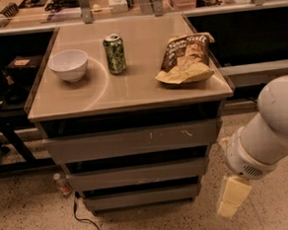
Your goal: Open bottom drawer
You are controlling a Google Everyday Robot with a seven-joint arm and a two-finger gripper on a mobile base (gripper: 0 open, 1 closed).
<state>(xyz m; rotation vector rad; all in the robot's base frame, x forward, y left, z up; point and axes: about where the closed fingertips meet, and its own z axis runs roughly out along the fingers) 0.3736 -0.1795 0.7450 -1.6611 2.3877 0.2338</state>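
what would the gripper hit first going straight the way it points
The pale yellow gripper, right of the narrow grey bottom drawer, points downward; it would probably meet the speckled floor first, depth unclear.

Tan tabletop [132, 90] with white bowl [69, 65], green can [114, 53], chip bag [185, 58]

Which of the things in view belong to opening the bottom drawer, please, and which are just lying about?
For the job: bottom drawer, the lowest grey front, shut; gripper, low to its right, not touching it.

Lying about: white bowl, green can and chip bag on the tabletop; small bottle on the floor.
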